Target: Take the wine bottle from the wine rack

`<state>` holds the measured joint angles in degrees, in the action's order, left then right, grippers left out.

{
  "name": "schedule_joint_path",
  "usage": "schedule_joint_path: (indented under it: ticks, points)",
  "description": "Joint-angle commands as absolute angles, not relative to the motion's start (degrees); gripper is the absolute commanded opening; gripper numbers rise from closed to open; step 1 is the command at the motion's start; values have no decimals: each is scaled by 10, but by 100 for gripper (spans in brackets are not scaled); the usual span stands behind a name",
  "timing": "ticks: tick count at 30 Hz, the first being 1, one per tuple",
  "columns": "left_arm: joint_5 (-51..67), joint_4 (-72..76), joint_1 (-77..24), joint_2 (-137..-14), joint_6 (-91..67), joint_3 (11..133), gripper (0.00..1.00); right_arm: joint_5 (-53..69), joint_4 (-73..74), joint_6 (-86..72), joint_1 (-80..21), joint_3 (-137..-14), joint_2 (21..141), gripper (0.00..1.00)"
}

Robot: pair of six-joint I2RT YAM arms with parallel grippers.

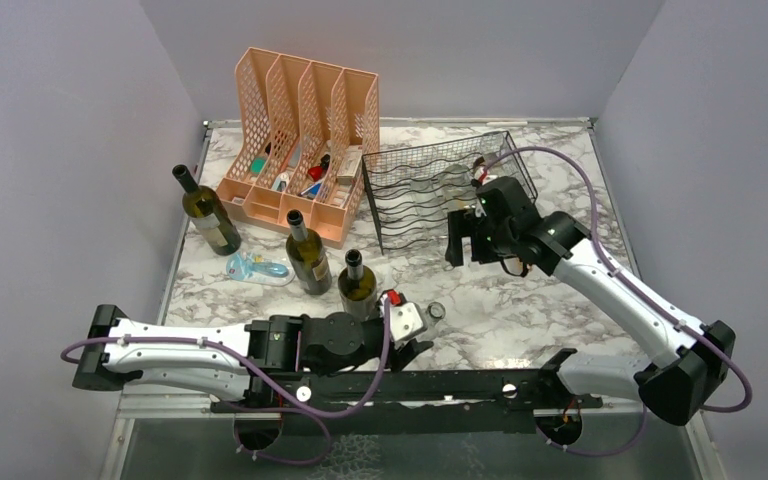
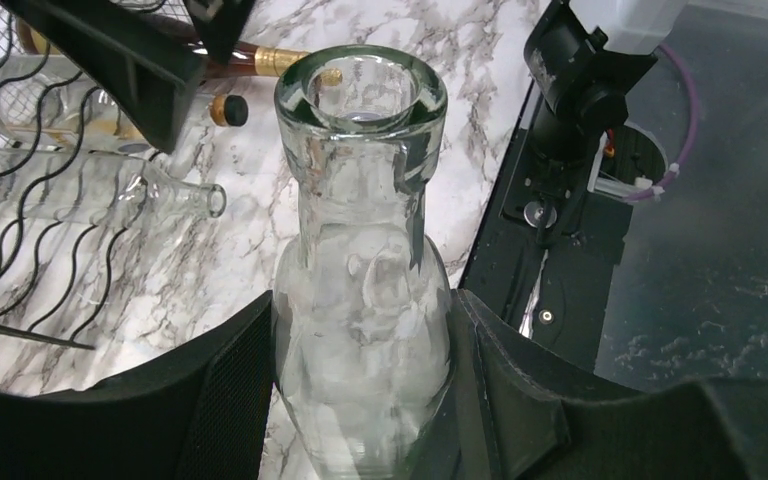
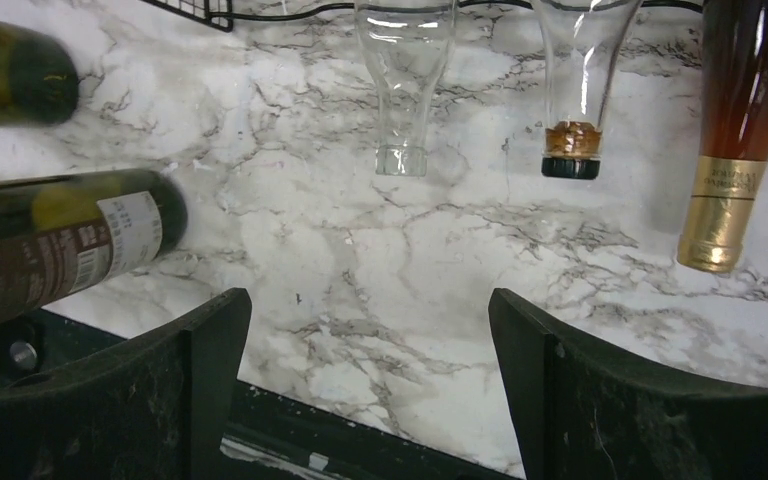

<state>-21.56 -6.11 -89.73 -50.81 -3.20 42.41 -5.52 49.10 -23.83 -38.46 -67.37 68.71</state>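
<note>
**Item — wine bottle** (image 2: 365, 300): clear, colourless glass with no label in sight. It has a thick rolled lip, an open mouth and a narrow neck widening to rounded shoulders.

**Location:** off the wine rack (image 1: 410, 200) and well apart from it, near the front edge of the marble table (image 1: 520, 300), just right of the nearest green bottle (image 1: 356, 280).

**Left gripper** (image 2: 365, 380): clamped on the bottle's shoulders from both sides. Whether the base touches the table cannot be told.

**Right gripper** (image 3: 370, 340): fingers wide apart with nothing between them, hovering at the rack's front.

**Top view:** the bottle shows only as a small glass ring beside the left gripper, and the grip itself is hidden.

**Right wrist view** — not readable from above: three necks jut from the rack.
- open clear neck (image 3: 402, 60)
- stoppered clear neck (image 3: 572, 100)
- gold-foiled amber neck (image 3: 735, 130)
</note>
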Motion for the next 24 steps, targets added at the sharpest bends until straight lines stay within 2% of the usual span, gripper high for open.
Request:
schedule_joint_path:
  ticks: [1,5,7,11,16,20,24]
  points:
    - [-254,-41,-897,-492,-31,501,0,0,377,-211,-369,-624,701,90]
    - [-278,-35,-895,-511,-10,553,0,20,299,-224,-347,-556,715,88]
    - [-238,-45,-851,-579,15,649,0,50,232,-221,-345,-511,725,85]
    - [-116,-70,-702,-628,10,740,0,43,197,-219,-342,-487,735,85]
    - [-41,-99,-568,-665,51,865,0,78,161,-223,-335,-469,764,83]
    - [-114,-161,-514,-704,95,982,0,83,147,-221,-336,-471,795,81]
    - [-226,-182,-441,-697,113,998,0,69,150,-212,-336,-481,811,81]
